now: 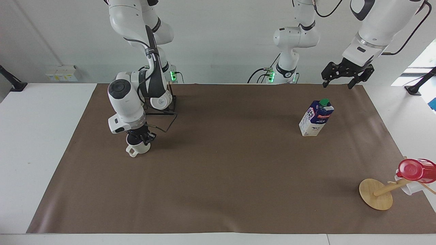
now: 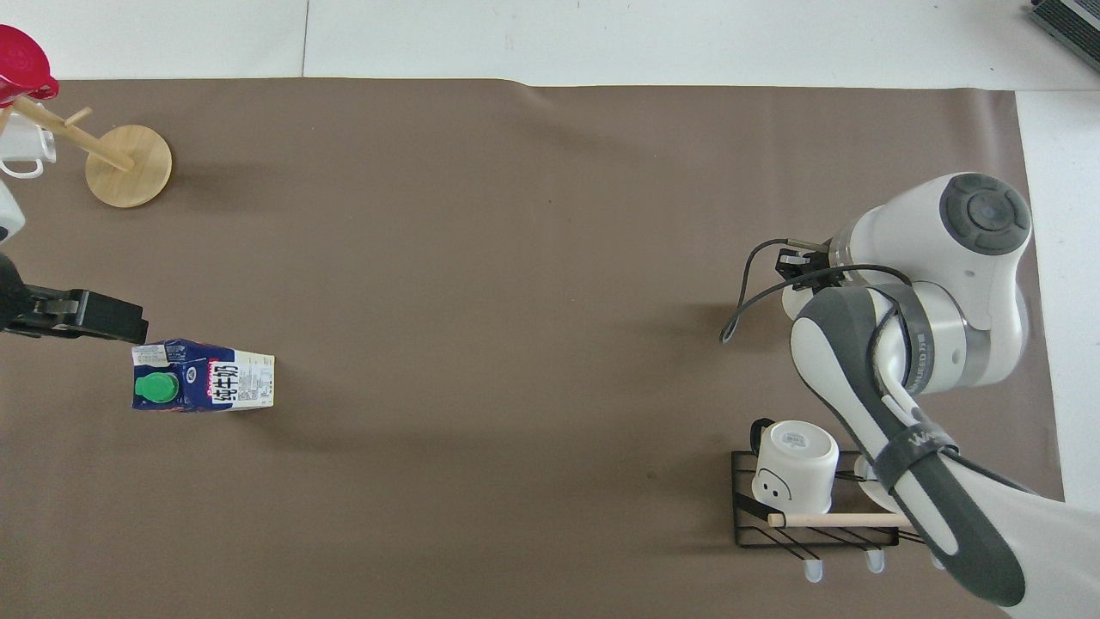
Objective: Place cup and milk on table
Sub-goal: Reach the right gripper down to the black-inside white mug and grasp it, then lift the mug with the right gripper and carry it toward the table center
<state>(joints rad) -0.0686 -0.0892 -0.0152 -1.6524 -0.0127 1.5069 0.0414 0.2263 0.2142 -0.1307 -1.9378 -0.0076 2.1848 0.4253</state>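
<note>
The right arm bends down from its base, forearm folded low and wrist pointing straight down, its right gripper [image 1: 139,139] low at the right arm's end of the table, fingers closed on the rim of the cup [image 1: 140,148]. The left arm is raised, its left gripper [image 1: 347,75] hanging in the air at the left arm's end, fingers spread apart and pointing down.
</note>
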